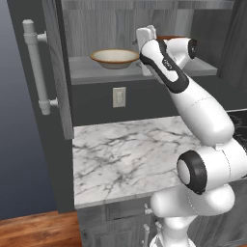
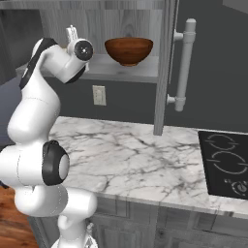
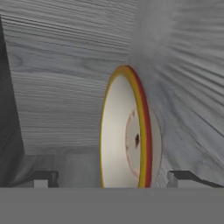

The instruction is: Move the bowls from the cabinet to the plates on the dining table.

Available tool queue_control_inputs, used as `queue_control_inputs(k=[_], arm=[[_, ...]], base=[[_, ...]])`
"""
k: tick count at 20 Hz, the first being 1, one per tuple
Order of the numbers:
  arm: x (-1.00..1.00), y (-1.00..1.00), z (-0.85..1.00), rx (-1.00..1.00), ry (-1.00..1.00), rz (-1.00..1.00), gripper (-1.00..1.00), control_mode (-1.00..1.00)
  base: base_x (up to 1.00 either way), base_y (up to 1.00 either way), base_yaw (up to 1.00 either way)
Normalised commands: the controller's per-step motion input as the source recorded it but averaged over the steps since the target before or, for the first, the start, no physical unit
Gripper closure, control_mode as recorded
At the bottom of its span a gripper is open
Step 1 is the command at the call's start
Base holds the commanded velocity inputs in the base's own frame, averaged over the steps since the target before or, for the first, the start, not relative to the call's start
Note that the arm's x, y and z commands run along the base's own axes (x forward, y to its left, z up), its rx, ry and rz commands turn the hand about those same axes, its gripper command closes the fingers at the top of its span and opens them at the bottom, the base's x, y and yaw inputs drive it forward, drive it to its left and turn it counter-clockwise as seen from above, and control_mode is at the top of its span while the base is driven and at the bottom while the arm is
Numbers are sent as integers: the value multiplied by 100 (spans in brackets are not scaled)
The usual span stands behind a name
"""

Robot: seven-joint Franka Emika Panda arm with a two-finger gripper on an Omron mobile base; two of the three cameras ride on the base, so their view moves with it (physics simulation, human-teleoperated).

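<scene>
The beige bowl (image 3: 127,131) stands on the shelf of the cabinet (image 1: 91,72), its rim between my spread fingertips (image 3: 43,178). I should advance my pincer (image 3: 114,179) until the rim sits deep, then pinch gently. The wooden bowl (image 2: 129,50) waits beside.

The cabinet (image 1: 48,72) stands open, its door swung out at the left with a long silver bar handle (image 1: 36,65). On the grey shelf (image 1: 91,71) sits the beige bowl (image 1: 115,58) — shallow, tan-rimmed, upright. Just right of it the white arm (image 1: 193,103) reaches in over the marble counter (image 1: 125,154), hiding most of a reddish-brown bowl (image 1: 170,37) — only a sliver of rim shows. A wall outlet (image 1: 119,97) sits below the shelf.
</scene>
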Motion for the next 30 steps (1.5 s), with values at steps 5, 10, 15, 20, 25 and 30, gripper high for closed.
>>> queue_control_inputs(k=[5, 10, 15, 20, 25, 30], arm=[[32, 6, -7, 1, 4, 0, -100, -100], [25, 6, -11, 0, 3, 0, -100, -100], [22, 11, -14, 0, 0, 0, -100, -100], [13, 15, -23, 0, 0, 0, -100, -100], [0, 15, -34, -2, 0, 2, -100, -100], [-1, 13, -41, -3, 0, 2, -100, -100]], base=[[0, 0, 0], [0, 0, 0], [0, 0, 0], [0, 0, 0], [0, 0, 0], [0, 0, 0]])
